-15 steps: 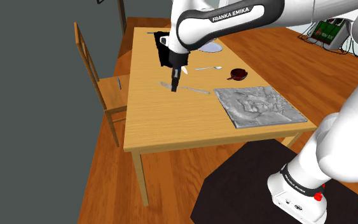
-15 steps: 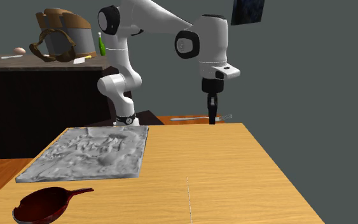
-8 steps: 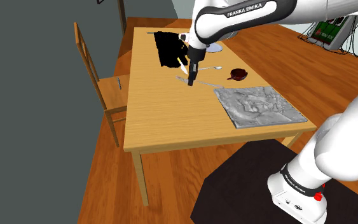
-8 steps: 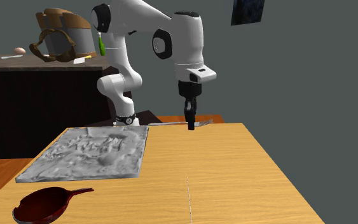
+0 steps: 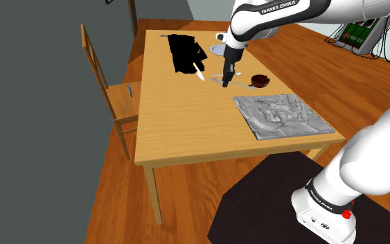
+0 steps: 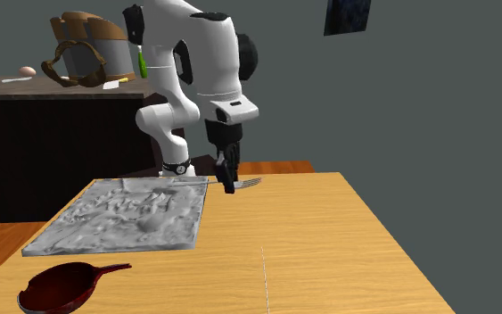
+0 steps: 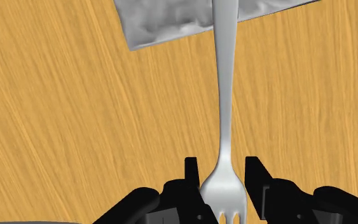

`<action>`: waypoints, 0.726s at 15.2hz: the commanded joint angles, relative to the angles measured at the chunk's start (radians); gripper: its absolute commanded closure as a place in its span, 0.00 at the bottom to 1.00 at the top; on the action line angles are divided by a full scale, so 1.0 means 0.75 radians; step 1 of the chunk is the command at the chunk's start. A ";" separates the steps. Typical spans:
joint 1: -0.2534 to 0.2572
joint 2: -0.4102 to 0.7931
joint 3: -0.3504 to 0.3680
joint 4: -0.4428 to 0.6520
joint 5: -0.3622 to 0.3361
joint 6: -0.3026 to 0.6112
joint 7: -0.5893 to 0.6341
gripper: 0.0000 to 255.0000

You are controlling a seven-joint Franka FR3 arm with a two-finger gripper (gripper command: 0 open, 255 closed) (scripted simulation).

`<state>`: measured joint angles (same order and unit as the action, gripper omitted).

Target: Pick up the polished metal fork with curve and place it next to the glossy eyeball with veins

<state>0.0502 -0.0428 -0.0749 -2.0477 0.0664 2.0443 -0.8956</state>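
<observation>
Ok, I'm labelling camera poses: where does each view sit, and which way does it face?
Shoulder view: beside and behind the stand, looking down over the table; the arm and pincer show.
Second exterior view: across the table, facing the arm's base; arm and pincer show.
Wrist view: on the hand, looking along the black fingers at the held fork.
All three share the fork, the grey slab and the table.

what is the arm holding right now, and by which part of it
The grey fork. The jaws are shut on its head, where the neck widens just behind the tines, and the long handle sticks out ahead of them.
</observation>
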 commanded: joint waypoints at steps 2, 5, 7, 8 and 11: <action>-0.046 0.008 -0.051 0.008 0.003 -0.005 -0.101 1.00; -0.093 0.021 -0.101 0.026 0.006 -0.016 -0.199 1.00; -0.124 0.037 -0.134 0.045 0.010 -0.025 -0.264 1.00; -0.140 0.046 -0.150 0.057 0.013 -0.030 -0.297 1.00; -0.188 0.082 -0.198 0.102 0.023 -0.046 -0.395 1.00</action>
<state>-0.0778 0.0088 -0.2106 -1.9860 0.0805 2.0162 -1.1645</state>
